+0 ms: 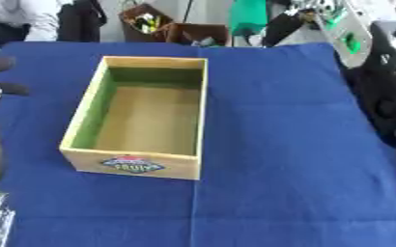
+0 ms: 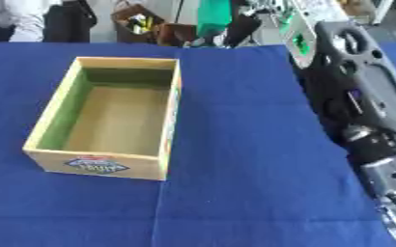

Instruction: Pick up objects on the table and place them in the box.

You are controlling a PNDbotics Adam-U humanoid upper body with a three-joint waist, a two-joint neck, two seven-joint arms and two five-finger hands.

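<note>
A wooden box (image 1: 139, 115) with green inner walls and a coloured label on its near side stands on the blue cloth, left of centre. I see only its bare floor inside. My left hand (image 1: 0, 77) shows at the left edge beside the box, dark fingers spread and holding nothing. My right arm runs up the right side, and my right hand (image 2: 353, 53) is at the table's far edge. Its fingers are hidden. A pale grey thing with green patches (image 2: 296, 30) shows just at that hand's far end. Whether it is held or is part of that arm I cannot tell.
The blue cloth (image 1: 277, 144) covers the whole table. Beyond the far edge stand brown open boxes (image 1: 163, 26) with small items and people's clothing at the far left.
</note>
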